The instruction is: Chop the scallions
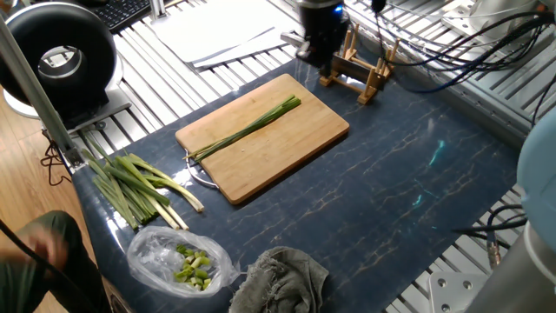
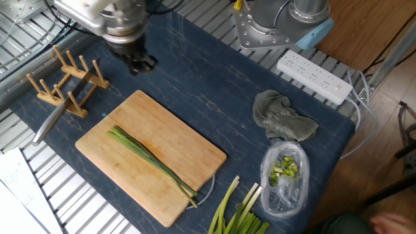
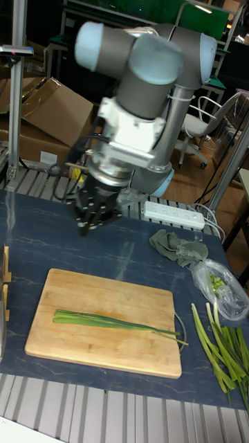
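The scallions [image 1: 248,130] [image 2: 151,159] [image 3: 117,322] lie whole, as a few thin green stalks, lengthwise on the wooden cutting board [image 1: 291,148] [image 2: 166,127] [image 3: 104,294]. My gripper [image 1: 320,54] [image 2: 136,62] [image 3: 95,216] hangs beyond the board's far corner, close to the wooden rack [image 1: 358,69] [image 2: 65,81]. It appears open, with nothing between its fingers. A knife [image 2: 52,120] rests in that rack, its handle sticking out toward the table edge.
A thicker bundle of stalks with white bases [image 1: 139,187] [image 2: 240,214] lies beside the board. A clear bag of chunks [image 1: 178,256] [image 2: 283,175], a grey cloth [image 1: 282,278] [image 2: 283,120] and a power strip [image 2: 315,75] occupy the table's other end.
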### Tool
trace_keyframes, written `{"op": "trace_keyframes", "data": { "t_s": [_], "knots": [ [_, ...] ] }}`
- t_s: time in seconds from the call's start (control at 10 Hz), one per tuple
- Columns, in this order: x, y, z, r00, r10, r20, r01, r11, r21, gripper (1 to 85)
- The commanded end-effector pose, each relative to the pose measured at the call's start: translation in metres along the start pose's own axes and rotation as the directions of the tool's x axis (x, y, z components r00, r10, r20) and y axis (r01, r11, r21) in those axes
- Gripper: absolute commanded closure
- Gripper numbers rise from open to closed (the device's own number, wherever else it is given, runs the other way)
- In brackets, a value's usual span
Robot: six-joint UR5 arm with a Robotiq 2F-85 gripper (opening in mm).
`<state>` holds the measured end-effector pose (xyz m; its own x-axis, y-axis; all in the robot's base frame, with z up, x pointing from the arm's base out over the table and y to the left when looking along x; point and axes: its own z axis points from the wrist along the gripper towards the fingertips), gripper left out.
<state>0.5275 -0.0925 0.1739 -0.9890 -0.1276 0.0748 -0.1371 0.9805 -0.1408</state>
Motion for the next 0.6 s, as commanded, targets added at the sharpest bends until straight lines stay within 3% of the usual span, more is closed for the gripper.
{"op": "trace_keyframes", "data": {
  "t_s": [0.0,0.4,0.5],
  "knots": [
    [0.0,-0.026,0.013,0.999,-0.015,0.032,0.014,1.0,0.013,84.3],
    [-0.002,-0.021,-0.001,0.997,-0.046,0.062,0.043,0.997,0.061,84.3],
    [-0.006,-0.018,0.0,0.997,-0.044,0.069,0.04,0.998,0.057,84.3]
  ]
}}
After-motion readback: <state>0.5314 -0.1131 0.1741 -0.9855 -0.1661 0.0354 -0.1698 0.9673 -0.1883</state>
